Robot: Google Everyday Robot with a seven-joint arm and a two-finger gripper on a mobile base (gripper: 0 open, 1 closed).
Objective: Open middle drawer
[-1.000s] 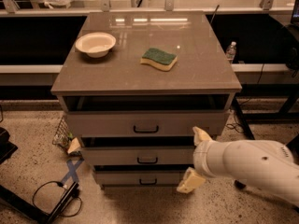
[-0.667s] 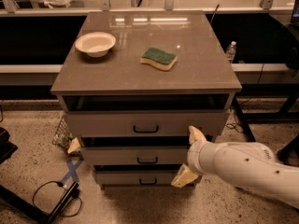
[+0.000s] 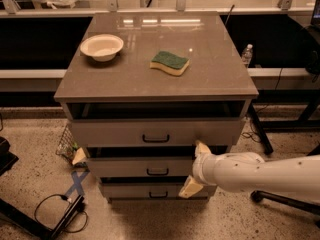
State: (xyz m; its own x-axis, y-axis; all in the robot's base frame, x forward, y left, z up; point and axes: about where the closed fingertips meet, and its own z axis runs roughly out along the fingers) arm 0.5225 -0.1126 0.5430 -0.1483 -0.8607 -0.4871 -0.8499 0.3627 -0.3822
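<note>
Eyes left: the middle drawer (image 3: 125, 167) shows its black handle (image 3: 157, 171) just left of your gripper (image 3: 194, 168). Its fingers are spread wide, one above and one below that drawer's front, likely to straddle the bar. You're right of it, so slide left before closing.

**Surface finishes at the drawer cabinet and the gripper.**

You see a glossy grey-brown cabinet top (image 3: 150, 84) that mirrors the lamps. On it are a matt cream bowl (image 3: 102, 46) and a sponge (image 3: 170, 63) with a rough green scouring face over yellow foam. The middle drawer (image 3: 120, 168) has a smooth, matt light-grey front and a small black bar handle (image 3: 157, 172). The gripper (image 3: 196, 167) sits just in front of that drawer, right of the handle. Its matt, pale yellowish fingers (image 3: 190, 187) are spread apart, and the arm (image 3: 255, 171) behind it has a smooth white plastic-looking shell. The floor (image 3: 30, 179) is speckled.
</note>
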